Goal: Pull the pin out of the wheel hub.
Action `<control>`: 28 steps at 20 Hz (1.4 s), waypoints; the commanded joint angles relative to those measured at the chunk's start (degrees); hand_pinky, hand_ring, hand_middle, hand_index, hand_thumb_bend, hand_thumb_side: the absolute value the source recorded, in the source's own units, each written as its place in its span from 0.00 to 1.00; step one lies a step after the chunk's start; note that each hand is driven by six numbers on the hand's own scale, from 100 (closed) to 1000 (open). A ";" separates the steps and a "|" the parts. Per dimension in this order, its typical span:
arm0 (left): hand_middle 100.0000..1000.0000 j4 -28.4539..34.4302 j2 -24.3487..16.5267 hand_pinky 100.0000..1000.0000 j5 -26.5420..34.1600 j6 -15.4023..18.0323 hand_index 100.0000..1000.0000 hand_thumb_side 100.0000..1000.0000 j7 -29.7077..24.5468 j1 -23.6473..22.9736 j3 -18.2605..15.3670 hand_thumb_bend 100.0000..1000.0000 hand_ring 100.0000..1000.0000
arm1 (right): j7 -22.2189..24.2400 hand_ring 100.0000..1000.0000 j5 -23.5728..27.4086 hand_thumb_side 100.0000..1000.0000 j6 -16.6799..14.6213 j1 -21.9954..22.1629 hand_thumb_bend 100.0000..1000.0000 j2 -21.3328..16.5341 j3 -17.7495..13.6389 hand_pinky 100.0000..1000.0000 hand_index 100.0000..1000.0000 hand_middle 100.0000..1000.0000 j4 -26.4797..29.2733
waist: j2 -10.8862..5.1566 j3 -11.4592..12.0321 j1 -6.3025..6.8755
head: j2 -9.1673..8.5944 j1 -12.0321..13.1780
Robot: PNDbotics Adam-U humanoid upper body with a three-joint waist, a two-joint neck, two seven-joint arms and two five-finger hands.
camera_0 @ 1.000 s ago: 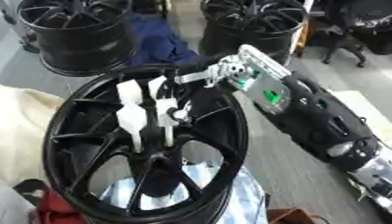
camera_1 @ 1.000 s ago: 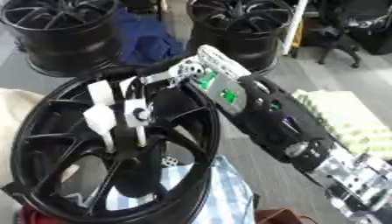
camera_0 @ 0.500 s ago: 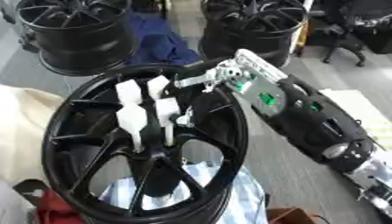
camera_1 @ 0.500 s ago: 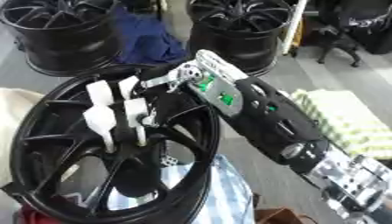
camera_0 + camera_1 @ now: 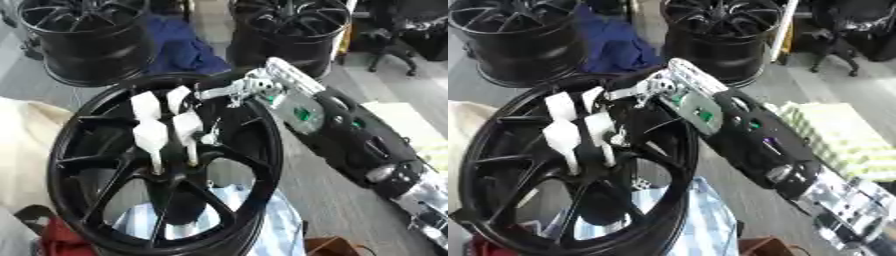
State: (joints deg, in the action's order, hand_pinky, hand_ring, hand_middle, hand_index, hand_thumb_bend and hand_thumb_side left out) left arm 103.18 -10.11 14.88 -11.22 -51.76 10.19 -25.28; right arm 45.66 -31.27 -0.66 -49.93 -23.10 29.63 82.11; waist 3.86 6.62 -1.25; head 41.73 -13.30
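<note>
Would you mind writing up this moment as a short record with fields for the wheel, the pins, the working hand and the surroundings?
wheel: black spoked wheel hub, standing tilted in the foreground
pins: four white pins side by side, standing out of the hub's middle
right hand: right hand reaching in from the right, over the wheel's upper rim, fingers near the pins' tops; contact cannot be told
left hand: not in view
behind: two more black wheels, blue cloth between them
below: striped cloth under the wheel
</note>
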 commanded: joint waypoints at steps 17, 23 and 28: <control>0.66 1.36 -1.23 0.69 -0.58 -1.34 0.93 0.72 -0.21 -0.84 -0.50 0.00 0.57 | -5.41 0.58 19.52 0.21 8.00 -0.96 0.00 -17.88 -7.23 0.62 0.46 0.25 22.97 | -2.51 -2.54 -0.41 | 1.22 0.80; 0.66 1.50 -1.89 0.69 -0.91 -1.40 0.93 0.72 -0.21 -1.37 -1.68 0.00 0.57 | -15.98 0.57 24.99 0.19 9.39 17.89 0.00 -31.17 -19.15 0.61 0.47 0.25 32.16 | -2.75 -4.60 -1.12 | 1.08 2.77; 0.66 1.63 -2.13 0.69 -1.31 -1.47 0.93 0.72 -0.21 -1.67 -2.74 0.00 0.57 | -27.49 0.72 18.67 0.32 11.73 38.78 0.00 -29.09 -28.54 0.69 0.87 0.66 31.14 | -2.38 -6.23 -1.57 | 0.90 4.49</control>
State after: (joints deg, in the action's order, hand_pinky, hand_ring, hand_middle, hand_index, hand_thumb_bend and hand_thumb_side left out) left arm 103.52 -10.67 13.95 -12.17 -51.64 8.10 -27.43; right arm 20.63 -10.87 10.51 -10.99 -51.54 4.07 112.91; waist 1.82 0.31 -2.92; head 42.93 -9.29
